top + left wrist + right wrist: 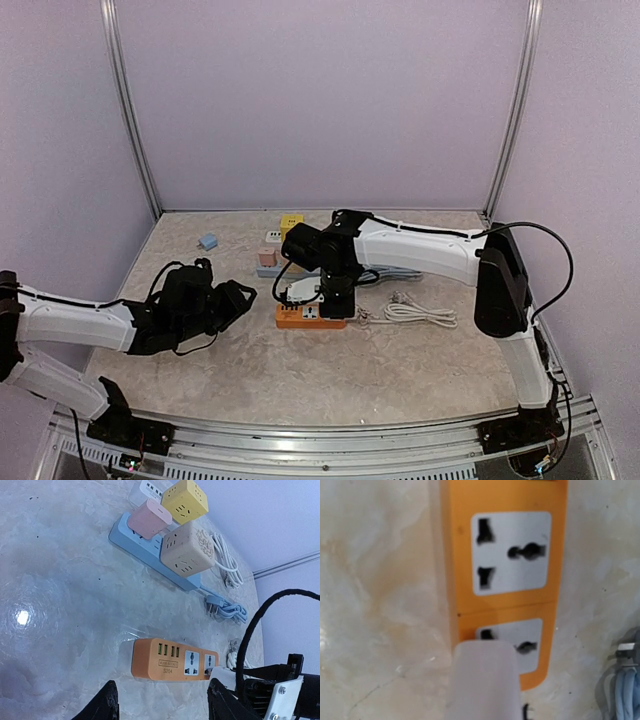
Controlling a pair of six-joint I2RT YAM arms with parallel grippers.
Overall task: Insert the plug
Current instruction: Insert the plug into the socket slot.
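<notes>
An orange power strip lies mid-table; it also shows in the left wrist view and the right wrist view. It has two white sockets and several USB ports. My right gripper is shut on a white plug, held just over the strip's end socket. The plug covers part of that socket and hides my fingers and its pins. It shows at the strip's right end in the left wrist view. My left gripper is open and empty, left of the strip.
A blue power strip behind carries a pink adapter and a beige cube adapter. A yellow cube lies beyond. A white coiled cable lies right of the orange strip, a small blue block far left.
</notes>
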